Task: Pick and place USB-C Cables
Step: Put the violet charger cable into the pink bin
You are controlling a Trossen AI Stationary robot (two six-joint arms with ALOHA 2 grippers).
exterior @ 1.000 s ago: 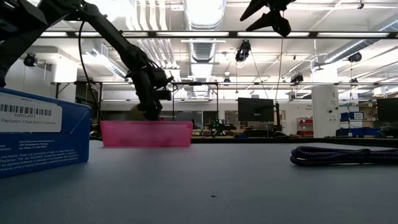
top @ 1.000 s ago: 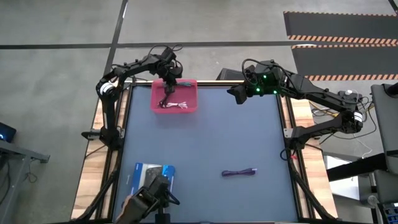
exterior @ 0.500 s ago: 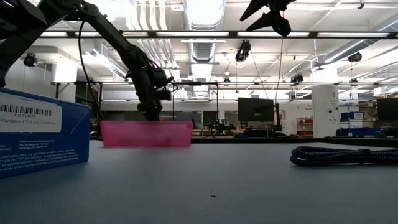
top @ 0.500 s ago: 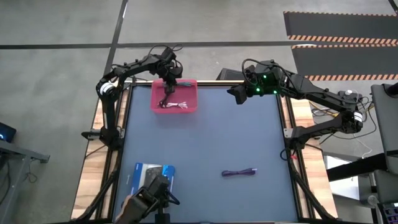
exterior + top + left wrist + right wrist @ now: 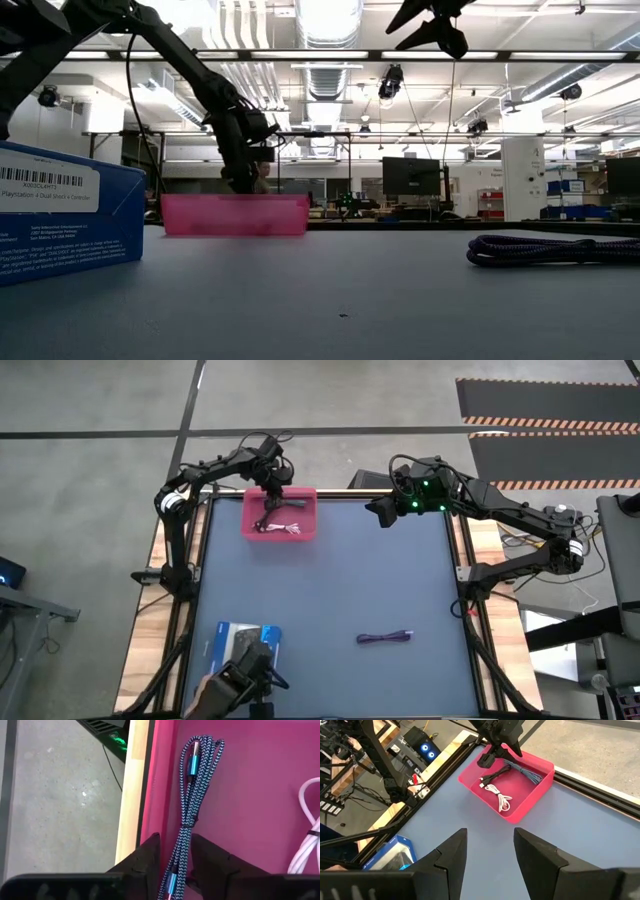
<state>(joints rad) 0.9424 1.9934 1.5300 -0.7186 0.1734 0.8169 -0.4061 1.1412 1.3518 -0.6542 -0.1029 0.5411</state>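
The pink tray (image 5: pixel 305 532) stands at the table's far left. In it lie a teal-blue cable (image 5: pixel 192 795), a white cable (image 5: pixel 501 799) and a black cable (image 5: pixel 496 774). My left gripper (image 5: pixel 176 857) is open low inside the tray, one finger on either side of the teal-blue cable's near end, and I see no touch. The dark purple cable (image 5: pixel 385 637) lies on the table's near right part, also in the low view (image 5: pixel 550 248). My right gripper (image 5: pixel 490 850) is open and hangs high over the far middle of the table (image 5: pixel 383 512).
A blue-and-white boxed controller (image 5: pixel 245 643) lies at the near left edge, close to the low camera (image 5: pixel 60 215). Wooden rails run along the table's left and right sides (image 5: pixel 485 560). The grey mat between tray, box and purple cable is bare (image 5: pixel 330 590).
The left gripper has stayed over the tray's far middle part. The teal-blue cable now shows stretched out on the tray floor beside it. The right arm has kept still.
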